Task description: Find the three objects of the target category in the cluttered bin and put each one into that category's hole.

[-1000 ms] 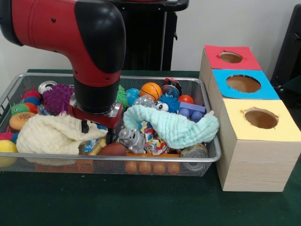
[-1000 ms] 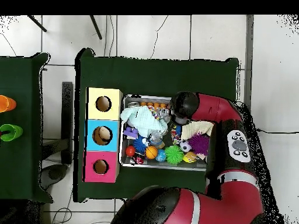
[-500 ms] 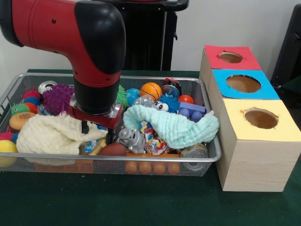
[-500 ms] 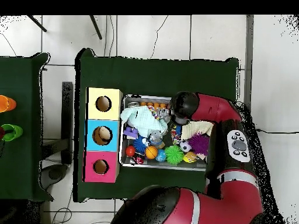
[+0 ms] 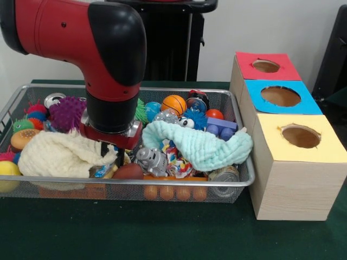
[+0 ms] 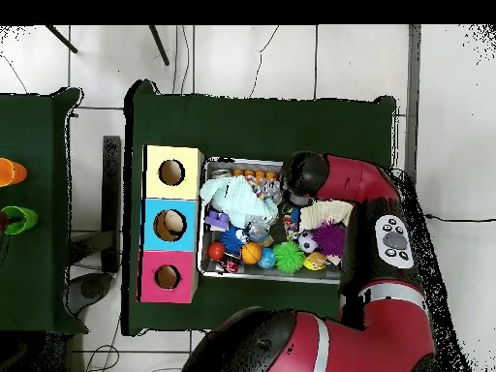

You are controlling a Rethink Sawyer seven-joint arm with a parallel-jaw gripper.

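Arm [image 5: 81,32]: reached down into the left half of the bin [image 5: 233,184], its black wrist just above the clutter.
Hand [image 5: 111,154]: low among the toys, between the cream cloth [image 5: 59,154] and the grey robot toy [image 5: 152,160]; both dark fingers [image 5: 120,156] showed below the wrist, but I could not tell how far it was open or whether it held anything.
Bin contents: a mint cloth [image 5: 200,146] draped over the right side, an orange ball [image 5: 173,103] at the back, a purple spiky ball [image 5: 68,111] at back left, a brown ball [image 5: 129,171] just beside the hand, a tin can [image 5: 223,174] at the front right corner.
Overhead: the wrist [image 6: 302,174] covered the bin's upper right, next to the mint cloth [image 6: 235,199].
Boxes: three in a row touching the bin's right side on the green table [image 5: 162,233], with yellow [image 5: 301,138], blue [image 5: 281,96] and red [image 5: 265,66] tops, each with a round hole.
Target items: which toys these were, possibly balls, was unclear; all lay in the bin.
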